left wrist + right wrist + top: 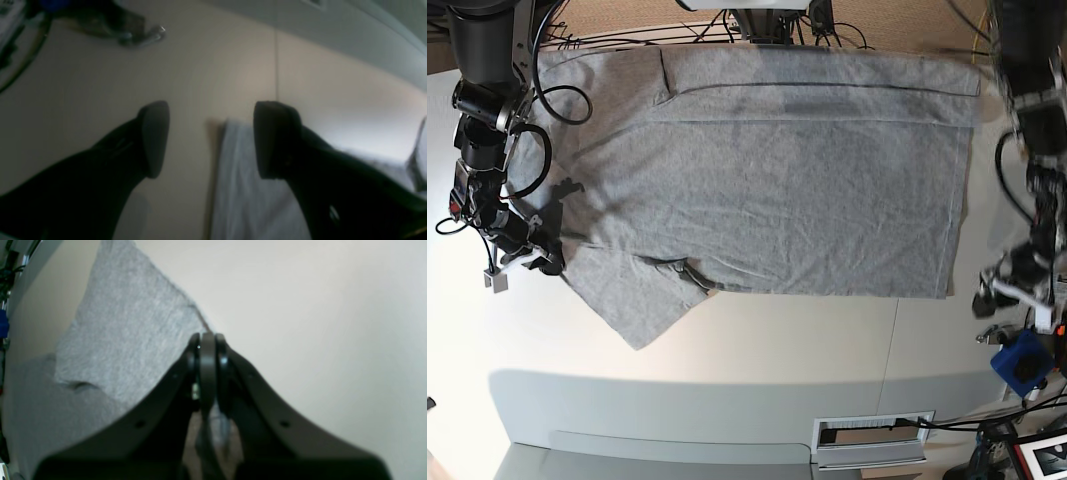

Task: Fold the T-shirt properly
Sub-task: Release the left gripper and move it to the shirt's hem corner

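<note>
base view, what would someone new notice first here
The big grey T-shirt spread flat over the pale table, filling most of the base view, with one sleeve sticking out at its lower left. The right gripper sits shut at that sleeve's edge; whether it pinches cloth is hard to tell. At the shirt's other end the left gripper hangs open above the hem, holding nothing.

A robotics lab or test bench: a plain pale worktable (757,350) fills the frame, black cables (727,25) bunch along the top centre, two robot arms stand at the left and right edges, and a blue clamp (1019,362) sits lower right.
</note>
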Robot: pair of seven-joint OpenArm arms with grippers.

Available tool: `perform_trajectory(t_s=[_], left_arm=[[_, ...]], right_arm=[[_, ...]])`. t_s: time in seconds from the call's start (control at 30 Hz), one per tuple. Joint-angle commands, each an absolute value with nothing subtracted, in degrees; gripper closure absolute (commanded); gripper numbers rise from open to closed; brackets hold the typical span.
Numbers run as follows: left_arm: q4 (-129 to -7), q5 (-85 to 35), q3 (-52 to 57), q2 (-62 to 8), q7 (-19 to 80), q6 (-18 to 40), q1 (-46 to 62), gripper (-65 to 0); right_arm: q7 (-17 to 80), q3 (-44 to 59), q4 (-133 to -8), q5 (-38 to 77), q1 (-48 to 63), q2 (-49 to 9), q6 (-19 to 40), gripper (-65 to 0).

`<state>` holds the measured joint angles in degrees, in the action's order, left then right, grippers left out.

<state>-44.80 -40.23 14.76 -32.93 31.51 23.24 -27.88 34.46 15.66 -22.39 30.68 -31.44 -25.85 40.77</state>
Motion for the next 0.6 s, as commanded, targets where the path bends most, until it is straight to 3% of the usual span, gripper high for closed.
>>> perform_trajectory(t_s=[0.0,0.2,0.57], left_arm=[[-42.3,-39.5,13.8,-34.1,29.6,22.8,-32.4,-39.9],[-25.2,-31.0,9.8,-32.4,23.4,17.4,-42.2,-39.9],[-22.5,-33.6,10.0,-28.6,23.0,17.4,-35.2,-39.9]], right_arm=[[36.4,15.4,-22.5,28.4,-32.0,-26.5,39.8,0.0],[36.4,15.4,-22.5,28.4,-32.0,-26.5,39.8,0.0],[36.0,15.4,-22.5,28.4,-32.0,-26.5,39.9,0.0]])
